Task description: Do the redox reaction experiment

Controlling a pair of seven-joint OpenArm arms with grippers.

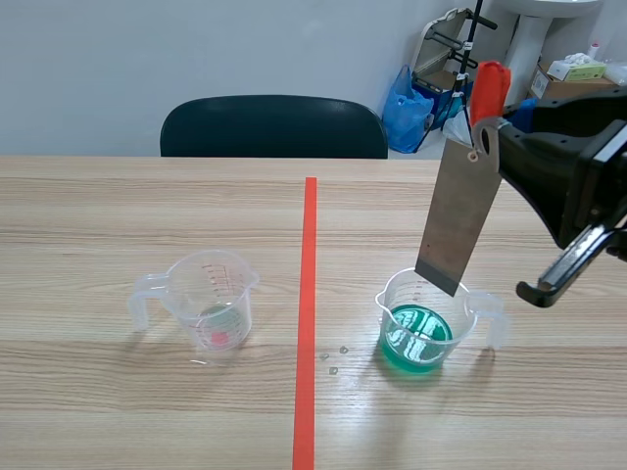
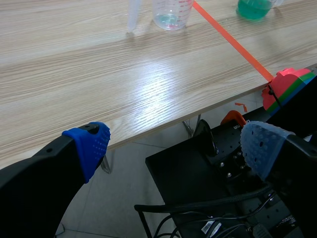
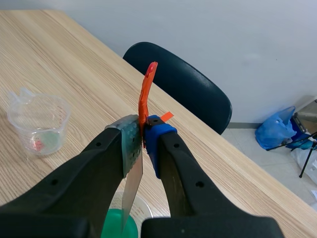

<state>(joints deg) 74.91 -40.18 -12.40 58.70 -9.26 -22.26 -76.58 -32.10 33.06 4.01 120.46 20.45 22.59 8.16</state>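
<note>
Hanging from the right hand [image 1: 482, 147], which pinches its orange-red grip, a metal strip [image 1: 456, 220] reaches the mouth of the green-liquid beaker [image 1: 423, 328] below the hand. Left wrist view: the left hand [image 2: 176, 144] is spread, off the counter [image 2: 99, 74] edge. Right wrist view: the hand clamps the strip, with the beaker beneath.

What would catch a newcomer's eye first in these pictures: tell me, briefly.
First, the metal strip with an orange-red top, hanging upright from the right hand, its lower end at the mouth of the clear cup of green liquid, which stands right of the tape line in the scene view. Next, the second clear cup, nearly empty, left of that line.
</note>
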